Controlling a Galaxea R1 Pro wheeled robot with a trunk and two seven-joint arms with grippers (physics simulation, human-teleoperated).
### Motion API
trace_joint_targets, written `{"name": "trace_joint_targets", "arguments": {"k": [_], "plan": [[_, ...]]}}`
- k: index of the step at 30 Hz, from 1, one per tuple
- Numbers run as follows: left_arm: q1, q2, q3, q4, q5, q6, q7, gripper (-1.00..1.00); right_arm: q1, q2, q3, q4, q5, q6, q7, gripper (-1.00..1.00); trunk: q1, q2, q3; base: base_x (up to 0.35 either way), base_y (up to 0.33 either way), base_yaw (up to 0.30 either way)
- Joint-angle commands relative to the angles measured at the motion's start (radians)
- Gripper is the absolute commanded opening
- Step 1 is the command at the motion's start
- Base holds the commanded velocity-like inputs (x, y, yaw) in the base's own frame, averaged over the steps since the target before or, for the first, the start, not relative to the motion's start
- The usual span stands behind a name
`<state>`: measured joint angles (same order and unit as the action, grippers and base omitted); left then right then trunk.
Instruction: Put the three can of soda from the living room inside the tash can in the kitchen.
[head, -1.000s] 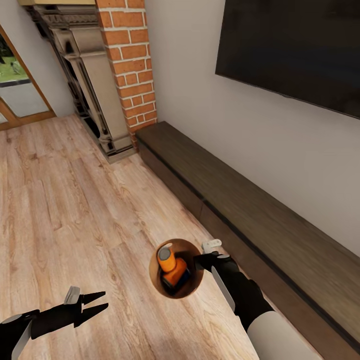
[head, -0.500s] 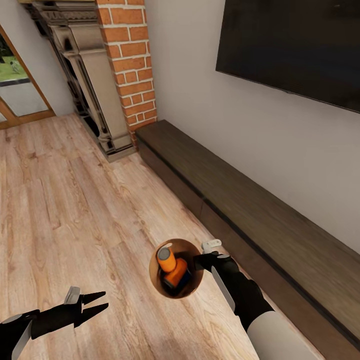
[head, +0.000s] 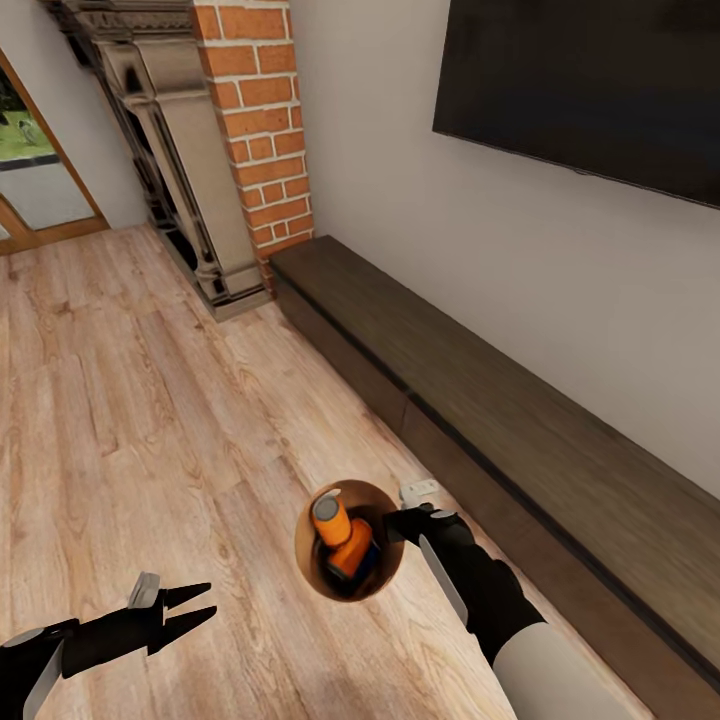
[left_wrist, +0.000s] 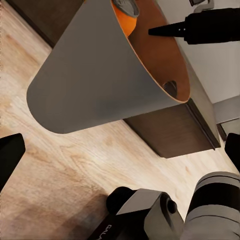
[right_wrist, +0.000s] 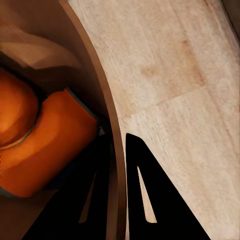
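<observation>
Soda cans (head: 340, 535), orange, lay inside the bin (head: 312, 570), which your right gripper (head: 395, 522) had pinched by its rim, one finger inside and one outside. Your left gripper (head: 195, 603) hung released, well apart over the wood floor (head: 150, 420).

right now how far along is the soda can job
Done: orange soda cans already lie inside the trash can; at least two show, a third cannot be confirmed. In hand: the right gripper pinches the bin's rim, one of its fingers outside the wall. The left gripper is open and empty. Left: the bin is beside the living room cabinet, so carrying it to the kitchen remains.
</observation>
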<state>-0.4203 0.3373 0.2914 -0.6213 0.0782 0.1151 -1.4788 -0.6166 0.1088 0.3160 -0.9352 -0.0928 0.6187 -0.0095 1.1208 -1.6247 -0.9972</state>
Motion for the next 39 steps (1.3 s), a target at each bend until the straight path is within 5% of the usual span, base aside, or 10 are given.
{"name": "trace_joint_targets", "arguments": {"k": [1, 18, 39], "plan": [[0.0, 0.0, 0.0, 0.0, 0.0, 0.0, 0.0, 1.0, 0.0, 0.0, 0.002, -0.001, -0.011, 0.0, 0.005, -1.0, 0.004, -0.007, -0.003, 0.0, 0.0, 0.0], [0.0, 0.0, 0.0, -0.002, 0.0, 0.0, 0.0, 1.0, 0.0, 0.0, 0.008, -0.001, -0.011, 0.0, 0.005, -1.0, 0.069, -0.126, -0.056, 0.0, 0.0, 0.0], [0.0, 0.0, 0.0, -0.003, 0.0, 0.0, -0.003, 1.0, 0.0, 0.0, 0.008, -0.001, -0.011, 0.0, 0.005, -1.0, 0.104, -0.189, -0.085, 0.0, 0.0, 0.0]]}}
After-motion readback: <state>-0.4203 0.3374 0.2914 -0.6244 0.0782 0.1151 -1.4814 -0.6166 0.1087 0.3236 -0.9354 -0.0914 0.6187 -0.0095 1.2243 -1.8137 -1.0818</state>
